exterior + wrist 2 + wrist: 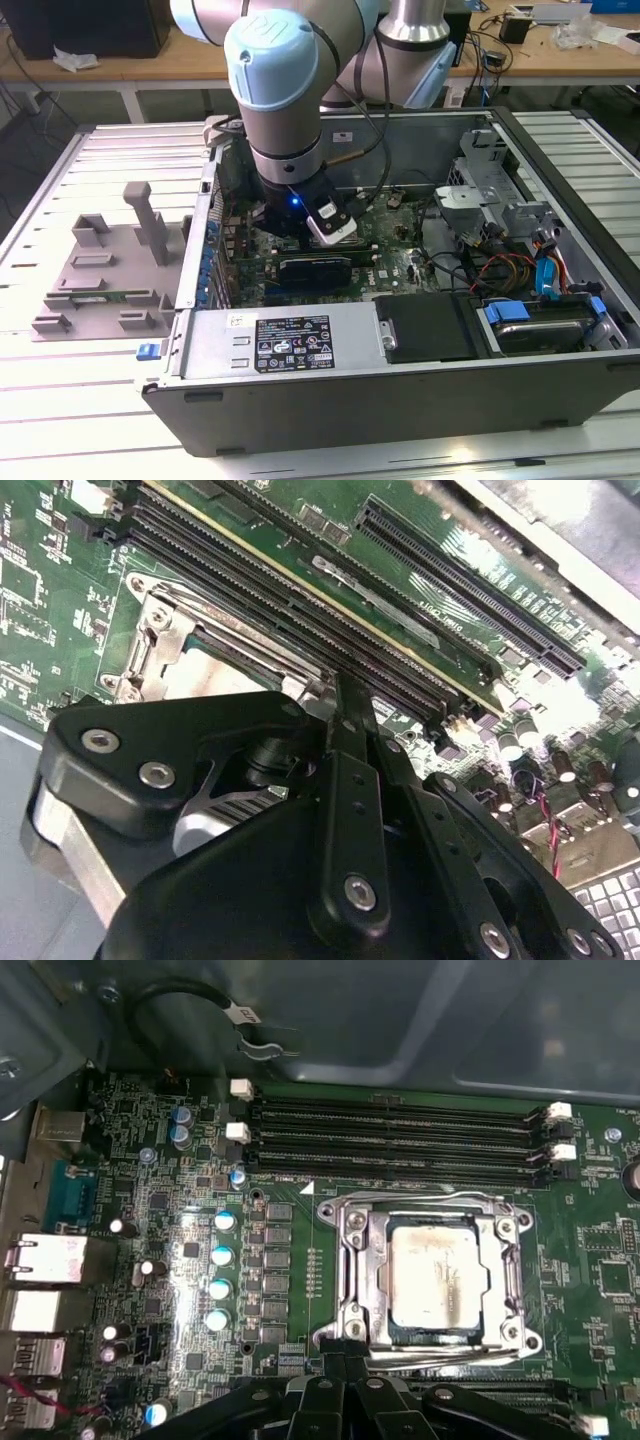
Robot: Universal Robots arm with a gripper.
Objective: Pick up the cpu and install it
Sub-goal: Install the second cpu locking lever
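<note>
While the open computer case (400, 400) lies on its side across the middle of the exterior view, the arm (285, 100) reaches straight down into it, wrist vertical. A printed label (292, 343) sits on the power supply (290, 340); its writing is too small to read. In the first wrist view the green motherboard (330, 1260) carries the metal socket frame (350, 1260), and the cpu (435, 1275) lies flat inside that frame, its top smeared. The gripper (345, 1348) hangs just beside the frame's edge, fingertips pressed together on nothing.
</note>
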